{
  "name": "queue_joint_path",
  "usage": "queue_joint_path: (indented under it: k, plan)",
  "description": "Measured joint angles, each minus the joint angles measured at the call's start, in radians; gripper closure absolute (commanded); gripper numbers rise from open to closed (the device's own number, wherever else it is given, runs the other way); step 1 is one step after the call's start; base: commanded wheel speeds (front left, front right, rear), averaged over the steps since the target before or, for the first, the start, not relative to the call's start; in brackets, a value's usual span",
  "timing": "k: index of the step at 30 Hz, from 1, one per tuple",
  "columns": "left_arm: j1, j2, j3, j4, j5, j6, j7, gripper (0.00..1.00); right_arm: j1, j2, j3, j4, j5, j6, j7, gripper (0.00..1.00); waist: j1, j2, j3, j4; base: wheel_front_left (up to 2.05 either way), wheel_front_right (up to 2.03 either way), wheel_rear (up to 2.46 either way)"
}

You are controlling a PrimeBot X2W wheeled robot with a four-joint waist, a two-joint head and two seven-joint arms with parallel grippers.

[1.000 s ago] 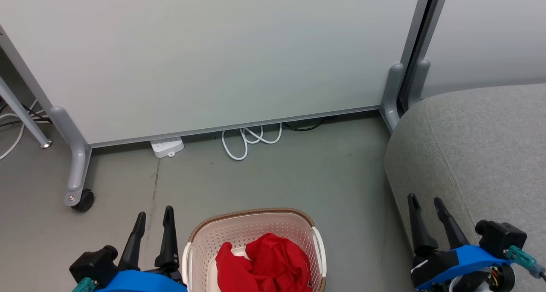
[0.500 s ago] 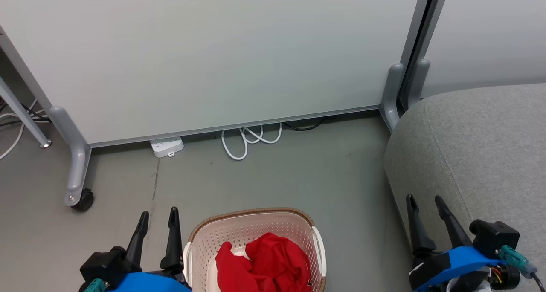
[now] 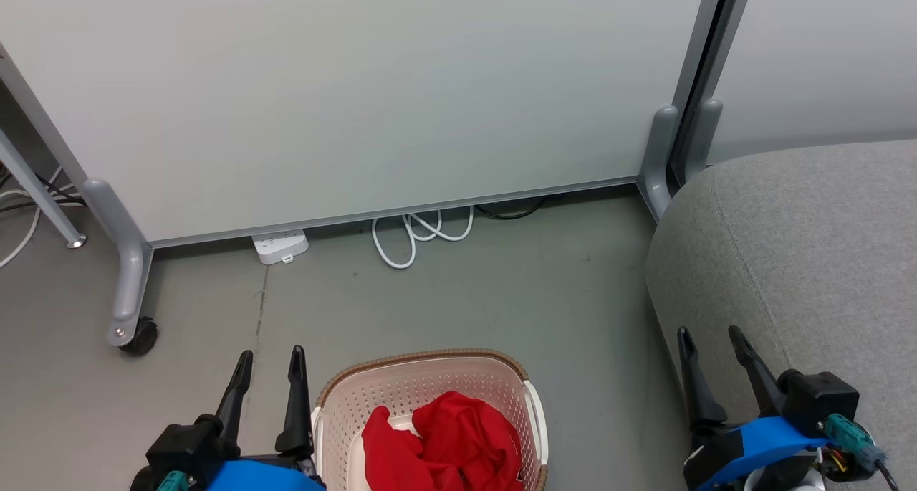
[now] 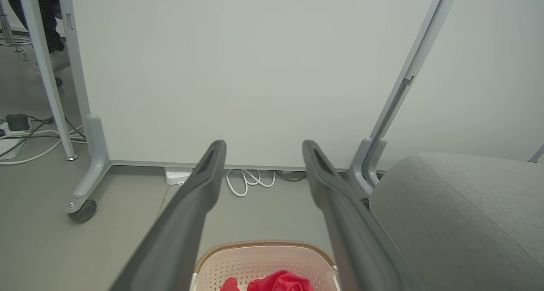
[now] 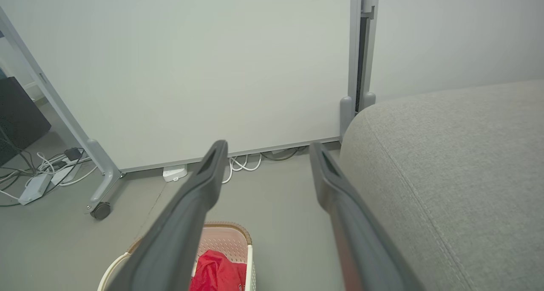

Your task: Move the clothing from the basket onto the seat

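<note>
The cream-white basket with a brown rim stands on the floor at the bottom middle of the head view. Bright red clothing lies bunched inside it, also seen as clothing and clothing in the wrist views. My left gripper is open just left of the basket rim, holding nothing. The right gripper is open over the near left edge of the grey seat, also holding nothing. The basket sits below the left fingers, and the basket lies left of the seat.
A grey-framed white partition on castor feet stands behind. A white power strip and coiled white cable lie at its base. Bare grey floor runs between basket, partition and seat.
The left gripper has shifted slightly right, towards the basket. The right gripper has turned a little in place. Basket and clothing have not moved.
</note>
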Motion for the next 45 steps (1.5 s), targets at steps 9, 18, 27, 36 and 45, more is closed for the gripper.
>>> queue_joint_path:
  k: [9, 18, 27, 36, 45]
  plan:
    - [0.0, 0.001, -0.013, -0.004, 0.046, 0.007, -0.017, 0.0, 0.0, 0.0, 0.0, 0.0, -0.062, 0.0, -0.012, 0.0, 0.0, 0.0001, -0.001, 0.003, 0.0, 0.0, 0.0]
    - [0.0, 0.001, -0.017, -0.002, 0.065, 0.013, -0.021, 0.0, 0.0, -0.001, 0.002, 0.002, -0.077, 0.0, -0.019, 0.0, 0.0, 0.0, -0.004, 0.005, 0.0, 0.0, 0.0]
    - [0.0, 0.001, -0.015, 0.002, 0.063, 0.013, -0.021, 0.0, 0.0, -0.001, 0.003, 0.005, -0.075, 0.0, -0.02, 0.0, -0.0001, 0.0, -0.005, 0.004, 0.0, 0.0, 0.0]
    - [-0.023, 0.002, -0.002, 0.018, 0.071, 0.014, -0.022, 0.0, -0.062, -0.001, 0.036, -0.027, -0.067, 0.0, -0.022, 0.0, 0.0, 0.0, 0.078, -0.023, 0.0, 0.0, 0.0]
    - [-0.159, 0.016, -0.002, 0.195, 0.08, -0.005, -0.02, 0.0, -0.18, -0.001, 0.1, -0.049, -0.042, 0.0, -0.055, 0.0, 0.0001, 0.0, 0.27, -0.096, 0.0, 0.0, 0.0]
